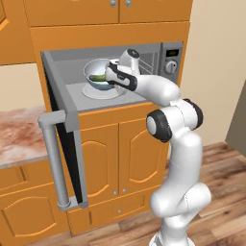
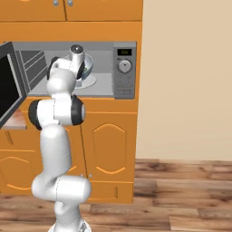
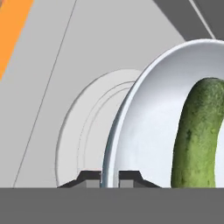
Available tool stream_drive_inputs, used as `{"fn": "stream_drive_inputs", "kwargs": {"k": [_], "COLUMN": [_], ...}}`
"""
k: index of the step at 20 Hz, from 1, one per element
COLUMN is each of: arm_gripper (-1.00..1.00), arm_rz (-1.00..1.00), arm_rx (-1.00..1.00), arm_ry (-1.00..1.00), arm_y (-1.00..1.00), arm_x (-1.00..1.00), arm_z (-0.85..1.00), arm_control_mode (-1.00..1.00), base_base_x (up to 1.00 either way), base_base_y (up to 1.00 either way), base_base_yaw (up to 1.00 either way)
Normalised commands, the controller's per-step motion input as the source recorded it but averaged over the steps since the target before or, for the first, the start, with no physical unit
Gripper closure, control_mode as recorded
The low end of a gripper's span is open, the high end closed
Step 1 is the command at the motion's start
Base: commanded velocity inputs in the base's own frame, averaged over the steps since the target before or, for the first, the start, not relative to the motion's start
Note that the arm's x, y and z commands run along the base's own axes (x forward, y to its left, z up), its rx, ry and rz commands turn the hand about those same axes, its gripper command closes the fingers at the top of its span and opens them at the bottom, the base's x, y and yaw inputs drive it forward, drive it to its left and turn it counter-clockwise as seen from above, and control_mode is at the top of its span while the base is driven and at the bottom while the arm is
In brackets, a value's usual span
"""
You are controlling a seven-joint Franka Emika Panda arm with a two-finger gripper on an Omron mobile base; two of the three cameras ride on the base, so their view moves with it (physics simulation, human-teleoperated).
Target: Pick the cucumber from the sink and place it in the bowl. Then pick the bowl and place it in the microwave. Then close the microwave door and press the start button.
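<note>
The wide grey-framed microwave door point(image 1: 65, 144) hangs open toward the camera. Farther in, the two-finger gripper point(image 3: 109, 177) pinches the rim of the pale blue-grey round bowl point(image 1: 96, 72) inside the silver-grey microwave point(image 1: 163, 53), above its white turntable point(image 3: 83, 127). The short dark-green cucumber point(image 3: 197, 135) lies in the bowl.

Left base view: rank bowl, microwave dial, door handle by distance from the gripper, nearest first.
1. bowl: inside the microwave, at the gripper; the hand view shows the fingertips on either side of its rim.
2. dial: on the control panel, right of the gripper.
3. door handle: on the open door, low and left, farthest.
</note>
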Motion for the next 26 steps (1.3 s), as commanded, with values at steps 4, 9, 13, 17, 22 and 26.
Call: {"fn": "stream_drive_inputs", "kwargs": {"k": [4,9,13,17,22,26], "arm_gripper": [-1.0,-1.0,-1.0,-1.0,-1.0,-1.0], "arm_rz": [0.0,0.0,0.0,0.0,0.0,0.0], "arm_rx": [0.0,0.0,0.0,0.03,0.05,0.06], "arm_ry": [0.0,0.0,-0.03,-0.04,-0.03,-0.03], "arm_y": [0.0,0.0,0.0,-0.01,-0.01,-0.02], "arm_x": [-0.48,-0.6,-0.77,-1.0,-1.0,-1.0], "arm_z": [0.0,0.0,0.0,0.0,0.02,0.13], "arm_control_mode": [-1.0,-1.0,-1.0,-1.0,-1.0,-1.0], "base_base_x": [0.0,0.0,0.0,0.0,0.0,0.0], "base_base_y": [0.0,0.0,0.0,0.0,0.0,0.0], "base_base_yaw": [0.0,0.0,0.0,0.0,0.0,0.0]}}
